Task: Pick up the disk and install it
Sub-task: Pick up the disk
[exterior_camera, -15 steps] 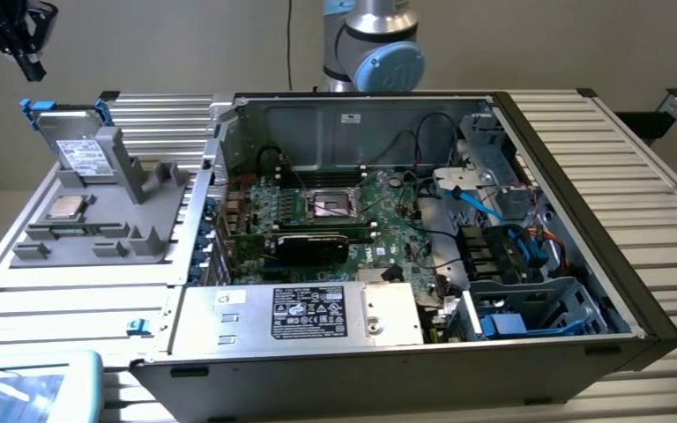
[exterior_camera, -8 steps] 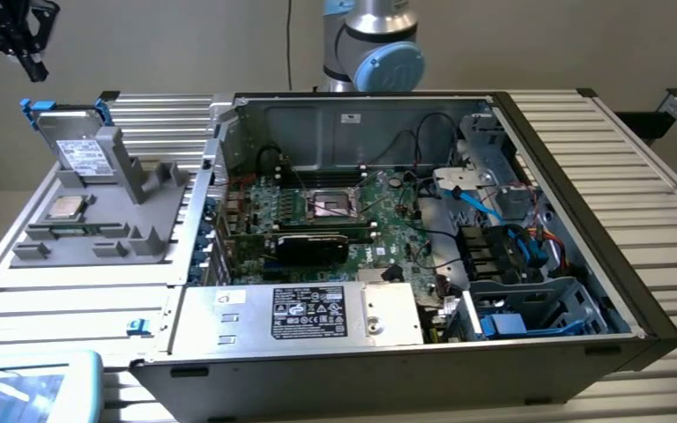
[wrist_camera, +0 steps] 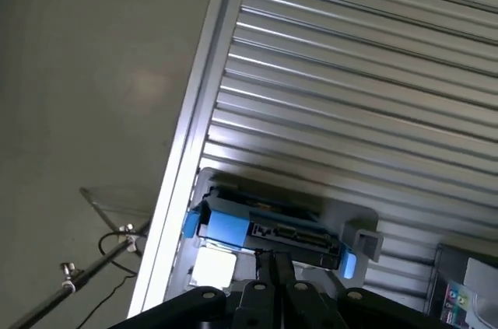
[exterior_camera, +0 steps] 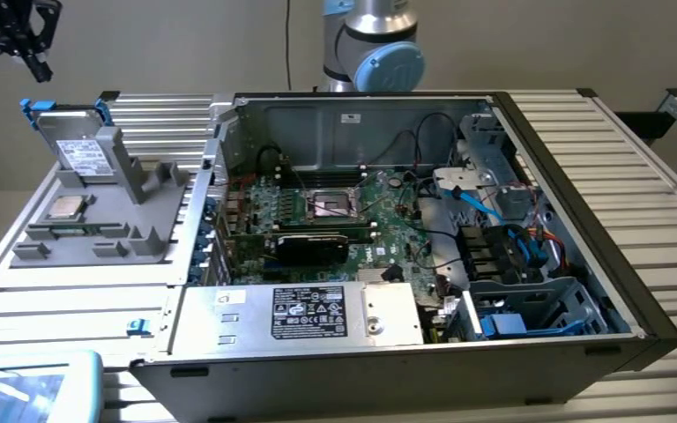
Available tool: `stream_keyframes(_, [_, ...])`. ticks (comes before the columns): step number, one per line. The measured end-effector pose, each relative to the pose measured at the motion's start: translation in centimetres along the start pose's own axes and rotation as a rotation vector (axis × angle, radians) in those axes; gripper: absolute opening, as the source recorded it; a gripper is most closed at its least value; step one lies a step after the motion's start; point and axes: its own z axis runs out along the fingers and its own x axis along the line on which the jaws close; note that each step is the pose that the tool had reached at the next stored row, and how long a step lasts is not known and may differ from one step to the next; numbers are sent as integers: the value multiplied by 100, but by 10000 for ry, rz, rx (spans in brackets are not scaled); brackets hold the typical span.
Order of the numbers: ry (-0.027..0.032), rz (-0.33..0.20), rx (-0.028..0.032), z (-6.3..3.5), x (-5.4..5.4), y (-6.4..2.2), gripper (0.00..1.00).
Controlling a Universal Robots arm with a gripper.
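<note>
Nearest the wrist camera: one black gripper [wrist_camera: 275, 260], its two fingers pressed together with nothing between them. Beyond the fingertips and apart from them was one disk [wrist_camera: 268, 232], a flat silver-grey hard drive in a bright blue plastic carrier, seen edge-on with its connector row towards the camera.

Exterior view: the gripper [exterior_camera: 40, 69] hung high at the exterior view's left, above the disk [exterior_camera: 84, 152] and clear of it. The disk stood upright in one grey plastic fixture [exterior_camera: 127, 225] on the ribbed aluminium table [exterior_camera: 621, 150], white label outward, two blue end tabs on top. One small square silver processor chip [exterior_camera: 63, 209] lay flat on the same fixture, near the disk.

One open black computer case [exterior_camera: 374, 379] lay at the exterior view's right of the fixture. Inside it were:
- one green motherboard [exterior_camera: 338, 211]
- one silver power supply with a black label [exterior_camera: 309, 313]
- one other blue-framed unit [exterior_camera: 506, 324] in the drive cage
</note>
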Motion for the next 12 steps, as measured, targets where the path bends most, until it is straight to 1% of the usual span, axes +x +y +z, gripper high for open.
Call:
stream_keyframes(2, [9, -325, -27, 2, 1, 0, 11])
stream_keyframes(12, [85, -2142, -102, 10, 2, 0, 11])
